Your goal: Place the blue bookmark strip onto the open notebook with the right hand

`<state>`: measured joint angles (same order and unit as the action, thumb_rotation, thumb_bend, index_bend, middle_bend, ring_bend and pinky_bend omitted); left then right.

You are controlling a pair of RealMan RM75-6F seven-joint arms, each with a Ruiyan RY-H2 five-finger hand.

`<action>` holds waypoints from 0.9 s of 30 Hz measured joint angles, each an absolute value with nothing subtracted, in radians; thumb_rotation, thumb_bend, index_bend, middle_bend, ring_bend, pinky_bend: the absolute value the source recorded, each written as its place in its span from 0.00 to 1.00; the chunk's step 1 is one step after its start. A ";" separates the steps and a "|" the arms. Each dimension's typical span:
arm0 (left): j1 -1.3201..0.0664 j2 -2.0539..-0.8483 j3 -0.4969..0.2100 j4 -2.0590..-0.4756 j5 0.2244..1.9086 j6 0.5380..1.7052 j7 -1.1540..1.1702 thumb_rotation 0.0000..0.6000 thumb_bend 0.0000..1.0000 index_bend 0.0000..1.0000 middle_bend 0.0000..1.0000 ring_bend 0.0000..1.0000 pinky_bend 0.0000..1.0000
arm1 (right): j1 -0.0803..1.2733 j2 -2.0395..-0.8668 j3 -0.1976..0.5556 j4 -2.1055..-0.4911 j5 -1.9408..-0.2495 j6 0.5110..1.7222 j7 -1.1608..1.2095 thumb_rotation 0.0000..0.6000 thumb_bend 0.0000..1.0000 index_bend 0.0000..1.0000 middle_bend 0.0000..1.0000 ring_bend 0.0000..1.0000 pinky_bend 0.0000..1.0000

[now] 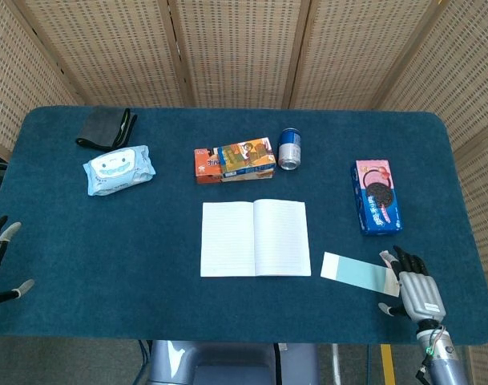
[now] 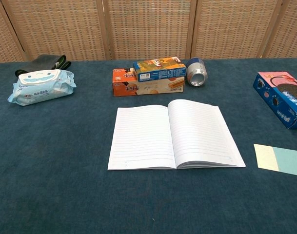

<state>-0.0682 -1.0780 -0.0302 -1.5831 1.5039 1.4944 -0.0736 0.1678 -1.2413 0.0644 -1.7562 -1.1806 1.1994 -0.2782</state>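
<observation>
Lying just beside the right hand's fingers (image 1: 405,258): bookmark strip (image 1: 356,272).

The table (image 1: 107,241) is covered in matt blue cloth with a short nap. The notebook (image 1: 256,238) is shown as smooth matt paper. A shiny metal top is seen on the can (image 2: 196,72). The screen (image 1: 227,48) behind is woven from coarse cane.

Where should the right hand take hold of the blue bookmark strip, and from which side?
Probably the tasselled right end. The blue bookmark strip lies flat on the table, just right of the open notebook, its long axis running left-right. The right hand is already at that end, so coming from the right and pinching that short edge seems easiest.
</observation>
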 measured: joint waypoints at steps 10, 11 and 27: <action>-0.067 -1.070 -0.026 -1.577 1.516 1.498 -0.098 1.00 0.00 0.00 0.00 0.00 0.00 | 0.232 -1.306 0.111 -1.791 -1.014 1.183 -0.400 1.00 0.09 0.24 0.00 0.00 0.00; -0.067 -1.070 -0.026 -1.577 1.516 1.498 -0.099 1.00 0.00 0.00 0.00 0.00 0.00 | 0.236 -1.313 0.112 -1.789 -1.009 1.184 -0.407 1.00 0.09 0.24 0.00 0.00 0.00; -0.071 -1.069 -0.029 -1.578 1.508 1.487 -0.095 1.00 0.00 0.00 0.00 0.00 0.00 | 0.286 -1.395 0.116 -1.729 -0.929 1.182 -0.464 1.00 0.09 0.24 0.00 0.00 0.00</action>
<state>-0.0712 -1.0694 -0.0287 -1.5784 1.5077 1.4875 -0.0946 0.2857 -1.3954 0.1157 -1.7289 -0.9286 1.1816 -0.4636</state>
